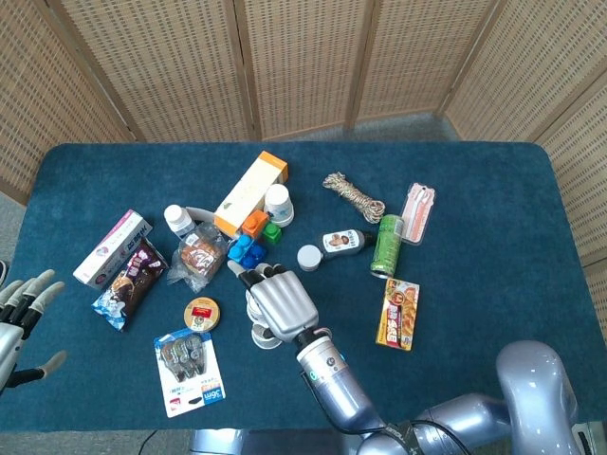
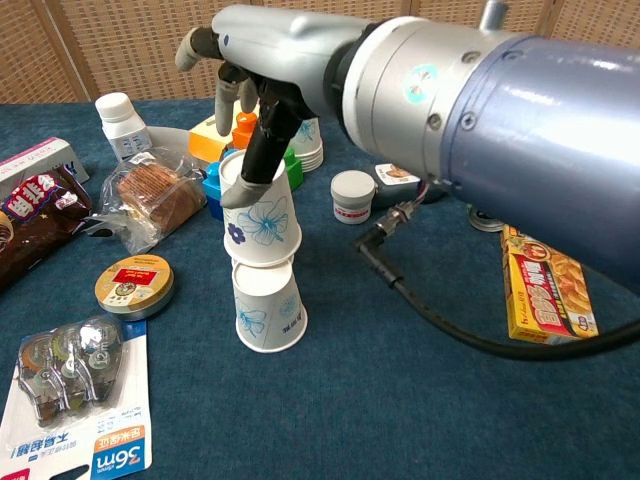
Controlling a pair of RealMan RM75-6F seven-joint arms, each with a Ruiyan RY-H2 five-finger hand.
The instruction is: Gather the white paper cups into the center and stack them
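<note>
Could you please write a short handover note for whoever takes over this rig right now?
Right hand: above the stack, one finger touching the top of the upper cup; it does not grip the cup.
Left hand: open, off the table's left edge, holding nothing.
Cups: upper cup sits upside down on the lower cup, mid-table near the round tin.
Done: two cups stacked.
Left: another white cup stands by the orange box; bring it over and add it.

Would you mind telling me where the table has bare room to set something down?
Bare cloth lies along the far edge behind the rope, on the right past the pink package and yellow box, and near the front edge. The middle-left cluster around the stacked cups is crowded.
</note>
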